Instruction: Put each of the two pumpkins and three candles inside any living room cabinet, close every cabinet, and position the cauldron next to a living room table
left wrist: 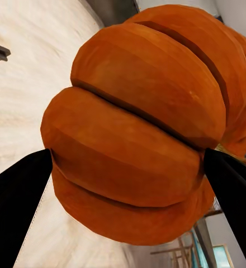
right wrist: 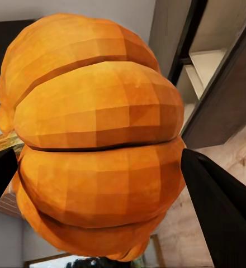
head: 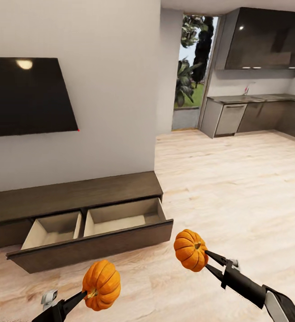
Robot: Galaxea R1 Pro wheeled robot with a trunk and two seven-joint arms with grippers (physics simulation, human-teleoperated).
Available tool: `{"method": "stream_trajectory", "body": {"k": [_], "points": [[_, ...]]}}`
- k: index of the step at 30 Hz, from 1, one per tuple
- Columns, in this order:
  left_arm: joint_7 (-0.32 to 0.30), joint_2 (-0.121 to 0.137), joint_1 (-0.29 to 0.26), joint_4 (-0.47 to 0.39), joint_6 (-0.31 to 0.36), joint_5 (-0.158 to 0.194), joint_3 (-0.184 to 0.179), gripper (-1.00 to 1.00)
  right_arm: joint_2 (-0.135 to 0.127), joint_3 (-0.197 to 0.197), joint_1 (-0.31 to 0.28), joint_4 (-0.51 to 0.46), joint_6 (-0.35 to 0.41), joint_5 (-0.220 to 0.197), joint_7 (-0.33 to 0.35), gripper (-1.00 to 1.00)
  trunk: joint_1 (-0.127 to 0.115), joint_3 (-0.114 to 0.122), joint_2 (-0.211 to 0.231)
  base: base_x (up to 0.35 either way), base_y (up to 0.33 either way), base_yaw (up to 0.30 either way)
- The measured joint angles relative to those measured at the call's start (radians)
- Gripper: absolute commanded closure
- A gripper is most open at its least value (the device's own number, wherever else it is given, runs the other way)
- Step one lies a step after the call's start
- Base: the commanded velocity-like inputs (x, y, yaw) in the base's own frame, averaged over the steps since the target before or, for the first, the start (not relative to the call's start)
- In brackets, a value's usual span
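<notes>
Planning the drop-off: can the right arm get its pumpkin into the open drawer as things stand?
Probably yes. The right gripper holds its pumpkin in open air just in front of the pulled-out drawer, whose right compartment looks bare. Nothing stands between them; the left gripper and its pumpkin hang off to the side.

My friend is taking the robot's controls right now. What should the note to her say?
Left gripper: shut on the left pumpkin, held above the floor.
Right gripper: shut on the right pumpkin, also in the air.
The cabinet under the TV is just ahead, its drawer pulled open; both pale compartments look bare.
Done: both pumpkins picked up, drawer open.
Left: put both pumpkins in the drawer, fetch three candles, close every cabinet, set the cauldron beside the table.
</notes>
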Motion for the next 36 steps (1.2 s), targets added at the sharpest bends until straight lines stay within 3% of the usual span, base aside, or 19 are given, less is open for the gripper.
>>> {"method": "stream_trajectory", "body": {"k": [28, 36], "points": [[0.002, -0.001, 0.000, 0.001, -0.002, -0.001, 0.000, 1.00, 0.001, 0.006, 0.000, 0.000, 0.000, 0.002, 0.000, 1.00, 0.000, 0.000, 0.000, 0.282, -0.144, 0.289], [0.002, -0.001, 0.000, 0.001, -0.001, -0.001, 0.000, 1.00, 0.001, 0.000, 0.000, 0.000, -0.001, 0.001, 0.001, 1.00, 0.000, 0.000, 0.000, 0.329, -0.003, 0.086]]}}
